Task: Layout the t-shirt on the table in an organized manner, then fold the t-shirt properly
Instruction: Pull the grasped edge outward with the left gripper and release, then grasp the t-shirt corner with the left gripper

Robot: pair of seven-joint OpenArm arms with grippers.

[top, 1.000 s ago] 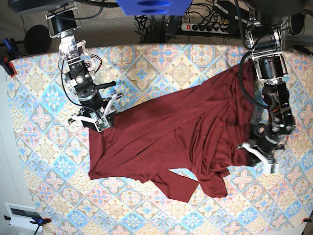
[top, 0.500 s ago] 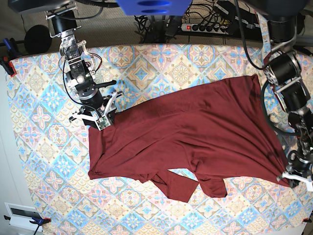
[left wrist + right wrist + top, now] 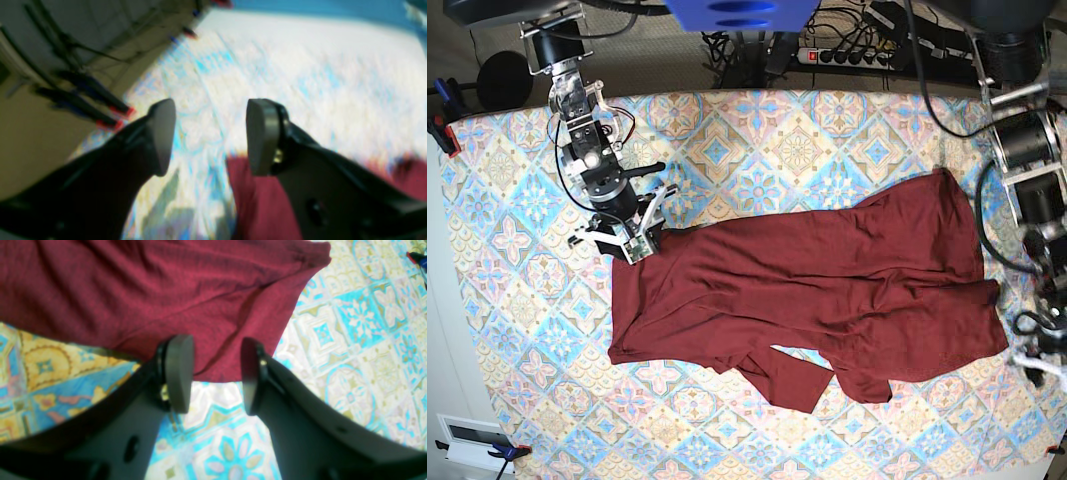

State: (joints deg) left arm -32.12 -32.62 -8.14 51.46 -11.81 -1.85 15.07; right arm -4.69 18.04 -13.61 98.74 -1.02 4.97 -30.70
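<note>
The dark maroon t-shirt [image 3: 827, 290] lies spread across the patterned table [image 3: 757, 130], with a sleeve bunched at its front edge. My right gripper [image 3: 624, 243] is at the shirt's left corner. In the right wrist view its jaws [image 3: 217, 373] are open, and the shirt's edge [image 3: 150, 290] reaches between the fingertips. My left gripper [image 3: 1039, 362] hovers just beyond the shirt's right front corner. The blurred left wrist view shows that gripper [image 3: 210, 136] open and empty, with maroon cloth [image 3: 257, 200] under its right finger.
A power strip [image 3: 847, 55] and cables lie behind the table's far edge. Red-tipped clamps [image 3: 442, 135] grip the cloth at the left edge. A white box [image 3: 472, 440] sits at the front left corner. The left gripper is close to the table's right edge.
The left gripper drew the shirt's right side out to the right and front, then opened and let go. The shirt now lies flatter and wider. The right gripper stayed put.
</note>
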